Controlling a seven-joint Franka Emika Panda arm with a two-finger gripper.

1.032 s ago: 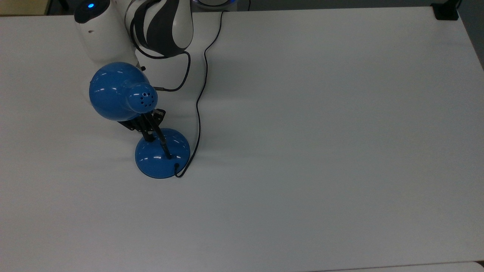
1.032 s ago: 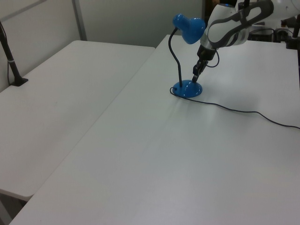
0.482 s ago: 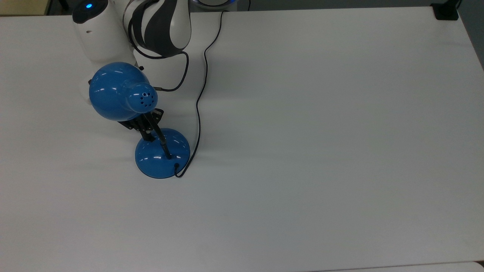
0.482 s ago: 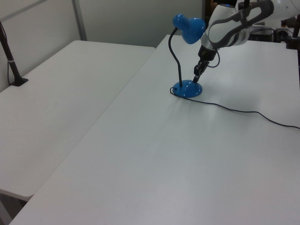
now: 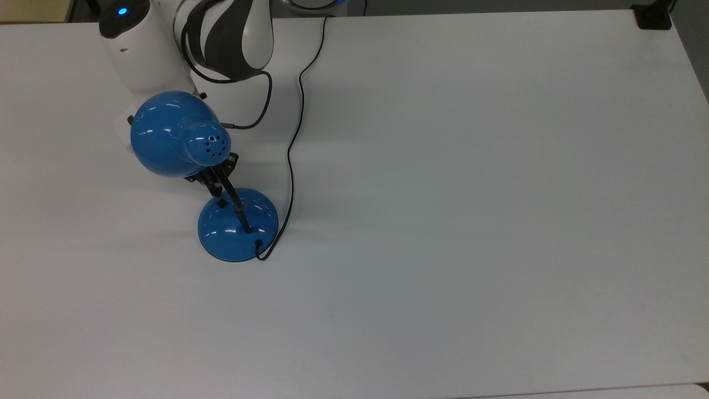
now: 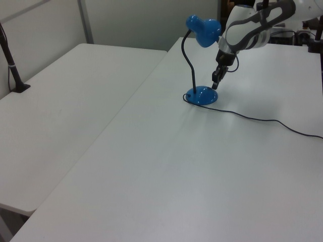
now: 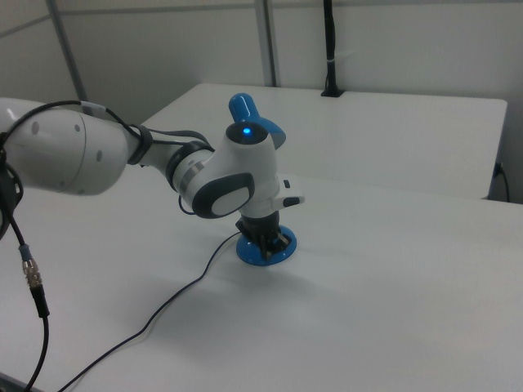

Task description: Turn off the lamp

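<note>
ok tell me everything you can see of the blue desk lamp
The glossy blue metal desk lamp stands upright on the white table, toward the top view's left. Its round domed base carries a small black switch; a black bent neck rises to a domed shade with vent holes. A black cord leaves the base and trails across the table. The gripper hangs just above the base, apart from it in the left view.

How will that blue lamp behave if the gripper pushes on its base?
The lamp looks top-heavy: its shade overhangs the base, so it may rock. The glossy base could slide on the smooth table. The thin neck probably flexes.
</note>
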